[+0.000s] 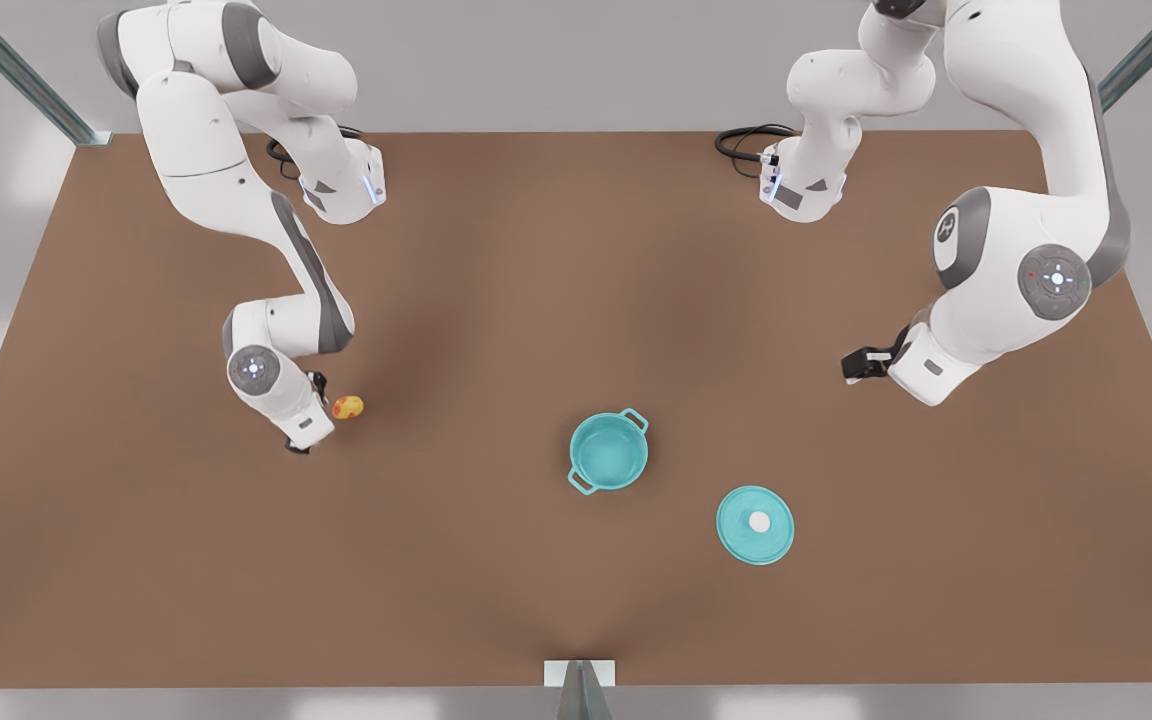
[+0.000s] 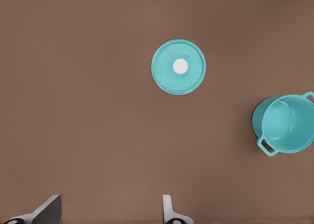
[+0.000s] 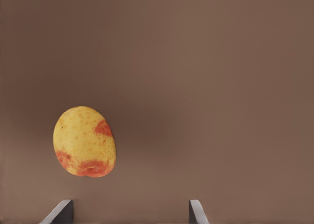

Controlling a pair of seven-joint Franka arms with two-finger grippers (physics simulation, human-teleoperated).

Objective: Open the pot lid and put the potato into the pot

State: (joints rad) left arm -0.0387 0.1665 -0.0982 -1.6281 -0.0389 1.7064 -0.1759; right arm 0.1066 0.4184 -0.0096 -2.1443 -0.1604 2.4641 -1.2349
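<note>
My right claw (image 1: 308,412) open beside the potato (image 1: 348,407), my left claw (image 1: 854,365) open (waiting) over bare desk (image 1: 496,300), pot (image 1: 609,451) uncovered mid-desk, lid (image 1: 755,524) flat nearby, both well clear of edges.

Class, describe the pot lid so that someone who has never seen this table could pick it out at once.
On the brown table, find the open teal pot near the middle. Beside it, toward the front view's right and nearer the camera, the lid lies flat, apart from the pot. It is a flat teal disc with a white centre knob, without handles.
</note>
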